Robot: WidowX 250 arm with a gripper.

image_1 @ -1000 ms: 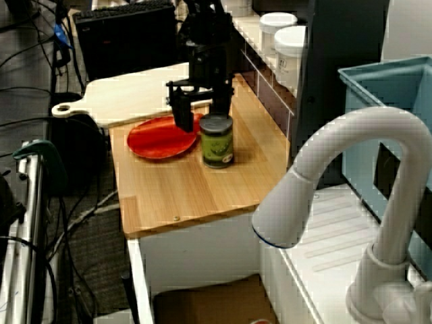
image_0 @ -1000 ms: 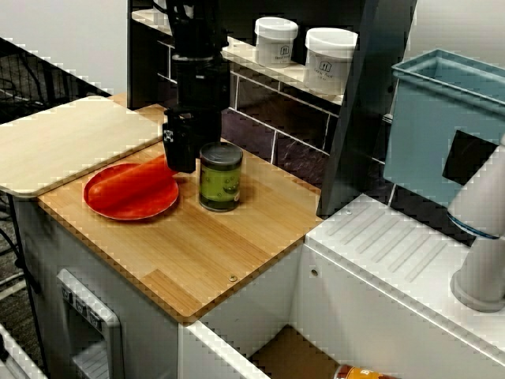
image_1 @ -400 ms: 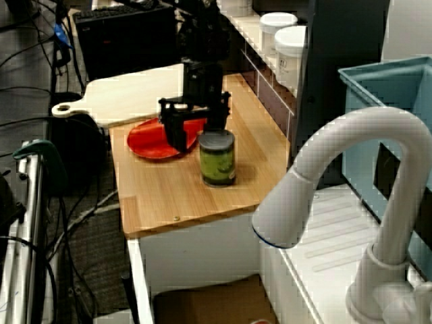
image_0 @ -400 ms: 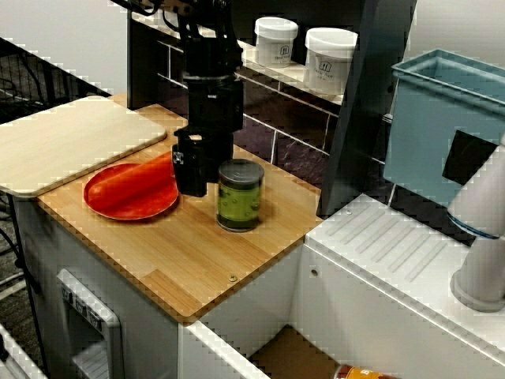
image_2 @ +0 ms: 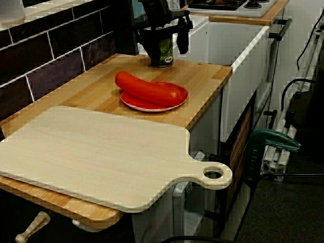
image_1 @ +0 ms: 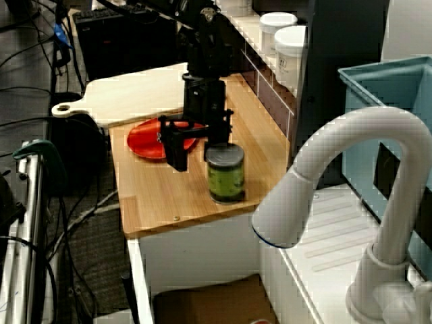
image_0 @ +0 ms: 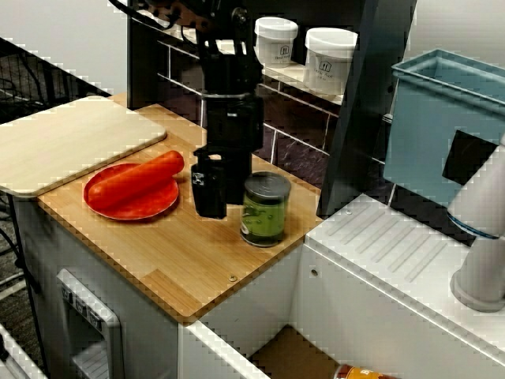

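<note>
Fingers of the single gripper stand spread, both on the same side of a green-labelled can and not closed on it, as the view along the counter shows. The can stands upright on the wooden surface near the red plate, on the side away from the cutting board. It looks like a stiff, smooth metal cylinder, probably weighty if full and apt to slip or tip. A hold across the label at mid-height seems safest. Count: one can, one plate bearing one long red vegetable, one board, two white tubs on the shelf behind the plate.
</note>
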